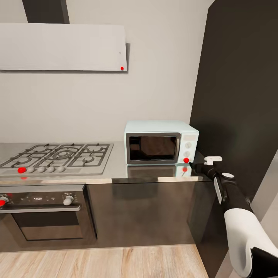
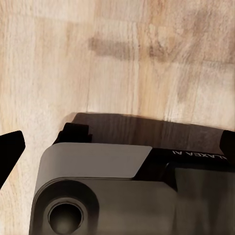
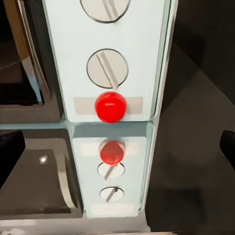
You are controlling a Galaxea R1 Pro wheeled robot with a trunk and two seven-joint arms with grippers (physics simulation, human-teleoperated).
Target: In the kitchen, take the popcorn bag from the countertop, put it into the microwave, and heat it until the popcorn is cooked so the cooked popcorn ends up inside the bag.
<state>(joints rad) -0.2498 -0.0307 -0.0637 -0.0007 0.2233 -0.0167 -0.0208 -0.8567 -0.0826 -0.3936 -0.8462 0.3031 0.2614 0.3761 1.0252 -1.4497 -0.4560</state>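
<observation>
Popcorn bag first: you have no sight of it on the stretch of countertop point(image 1: 116, 170) the head camera covers, and the dark glass of the microwave point(image 1: 161, 143) gives no clue whether anything stands inside. The door looks closed. So you cannot tell where the bag is, and that is your main risk: if you start the oven now with nothing in it, the task fails quietly.

The microwave sits at the right end of the countertop, close to the back wall, its white panel toward the corner beside the tall dark cabinet point(image 1: 239, 96). The red button point(image 3: 110, 106) at the foot of that panel lies straight ahead of your right gripper point(image 1: 206, 164), just below the lower knob point(image 3: 107, 68). Its fingers show as dark tips at either margin of the wrist picture, so they are spread wide with nothing between them.

A spread gripper is a poor poker: the button could pass between the fingers, or one could catch the knob and turn it. A hard push may also slide the light box back along the countertop.

Your left gripper point(image 2: 117, 147) hangs over the wooden floor point(image 2: 117, 58), its tips apart and empty. The gas hob point(image 1: 58, 154) is well clear.
</observation>
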